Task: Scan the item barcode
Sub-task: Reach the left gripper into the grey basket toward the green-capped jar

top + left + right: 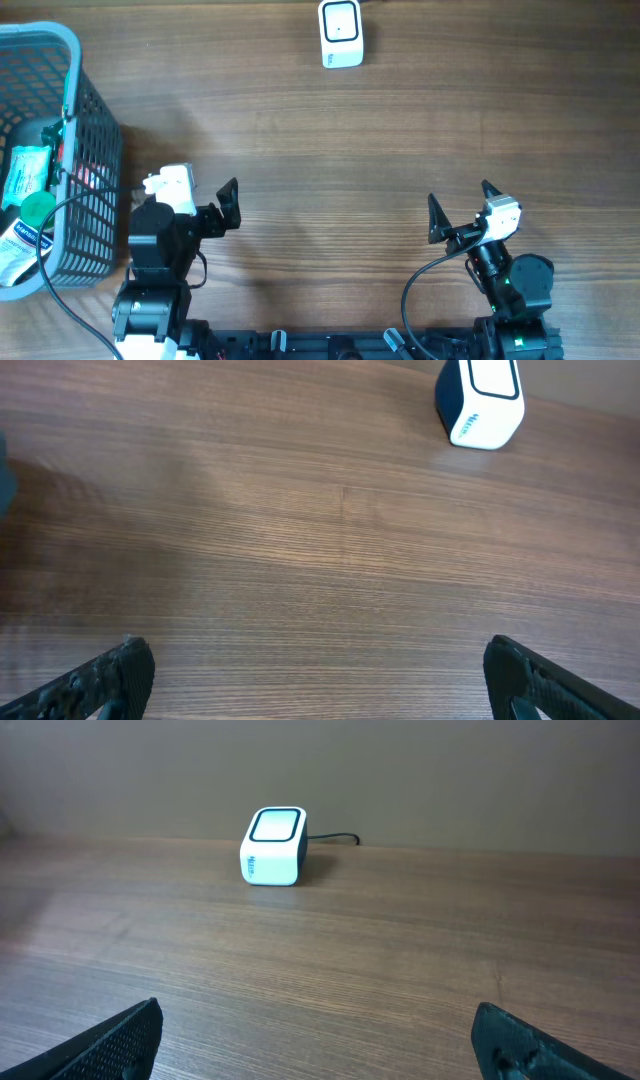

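The white barcode scanner [341,33] stands at the table's far edge, window facing up; it also shows in the left wrist view [480,400] and the right wrist view [273,845]. Packaged items lie in the grey mesh basket [100,130] at the far left: a green-and-white pack [24,170], a green-capped thing [38,208] and a white-and-blue tube [15,245]. My left gripper [196,195] [318,665] hangs open just right of the basket, nothing between its fingers. My right gripper [460,200] [318,1028] is open and empty at the near right.
A black cable [62,212] runs from the left arm across the basket's near corner. The scanner's cord [335,837] trails off behind it. Bare wooden tabletop [330,170] lies between the grippers and the scanner.
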Controlling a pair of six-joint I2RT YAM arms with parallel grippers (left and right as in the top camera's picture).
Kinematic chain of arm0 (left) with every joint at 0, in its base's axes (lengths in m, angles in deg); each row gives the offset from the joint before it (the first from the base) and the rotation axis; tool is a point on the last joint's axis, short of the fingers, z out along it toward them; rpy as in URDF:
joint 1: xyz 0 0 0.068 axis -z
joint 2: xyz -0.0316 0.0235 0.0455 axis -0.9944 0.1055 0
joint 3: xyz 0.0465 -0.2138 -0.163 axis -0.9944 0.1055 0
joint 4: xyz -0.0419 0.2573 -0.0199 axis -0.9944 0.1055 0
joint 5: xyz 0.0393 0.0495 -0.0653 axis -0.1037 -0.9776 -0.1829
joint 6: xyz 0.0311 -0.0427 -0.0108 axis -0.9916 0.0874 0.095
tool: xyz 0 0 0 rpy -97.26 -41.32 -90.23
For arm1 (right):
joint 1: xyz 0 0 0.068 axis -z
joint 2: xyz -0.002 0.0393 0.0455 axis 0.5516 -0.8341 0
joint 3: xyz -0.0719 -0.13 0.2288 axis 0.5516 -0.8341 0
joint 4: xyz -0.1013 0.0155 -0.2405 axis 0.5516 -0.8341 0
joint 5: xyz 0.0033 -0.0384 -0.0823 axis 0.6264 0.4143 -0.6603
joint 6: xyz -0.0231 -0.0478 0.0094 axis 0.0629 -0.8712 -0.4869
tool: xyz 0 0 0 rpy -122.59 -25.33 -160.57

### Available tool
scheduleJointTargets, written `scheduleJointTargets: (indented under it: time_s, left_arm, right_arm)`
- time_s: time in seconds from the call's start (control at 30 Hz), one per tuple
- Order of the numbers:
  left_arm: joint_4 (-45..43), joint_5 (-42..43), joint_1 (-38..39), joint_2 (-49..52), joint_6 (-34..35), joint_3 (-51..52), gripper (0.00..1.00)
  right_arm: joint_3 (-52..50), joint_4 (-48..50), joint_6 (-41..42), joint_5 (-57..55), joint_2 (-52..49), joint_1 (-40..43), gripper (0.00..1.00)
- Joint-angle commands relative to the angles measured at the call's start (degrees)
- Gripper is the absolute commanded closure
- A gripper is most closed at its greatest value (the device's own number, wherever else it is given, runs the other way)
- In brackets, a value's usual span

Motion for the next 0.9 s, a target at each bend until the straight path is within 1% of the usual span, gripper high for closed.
scheduleJointTargets:
  time_s: [0.0, 0.1, 0.27, 0.47, 0.7, 0.87]
  left_arm:
    - [-0.63, 2.56, -0.44, 0.33, 0.52, -1.09, 0.0]
    - [-0.35, 2.86, -0.44, 0.39, 0.52, -2.21, 0.0]
    - [2.05, 2.84, -0.46, 1.44, 0.52, -8.09, 0.0]
    - [3.34, 2.86, -0.48, 5.73, 0.52, -13.9, 0.0]
    - [7.61, 2.86, -0.48, 13.79, 0.5, -22.4, 0.0]
    - [10.01, 2.91, -0.48, 15.52, 0.48, -26.91, 0.0]
  right_arm:
    - [-0.07, 0.35, -0.37, -0.35, -0.02, 0.24, 0.0]
    - [-0.07, 0.35, -0.37, -0.37, -0.02, 0.24, 0.0]
    - [-0.07, 0.35, -0.39, -0.35, -0.02, 0.24, 0.0]
    - [-0.07, 0.35, -0.37, -0.35, -0.02, 0.24, 0.0]
    - [-0.07, 0.35, -0.39, -0.35, -0.02, 0.24, 0.0]
    - [-0.07, 0.35, -0.39, -0.35, -0.02, 0.24, 0.0]
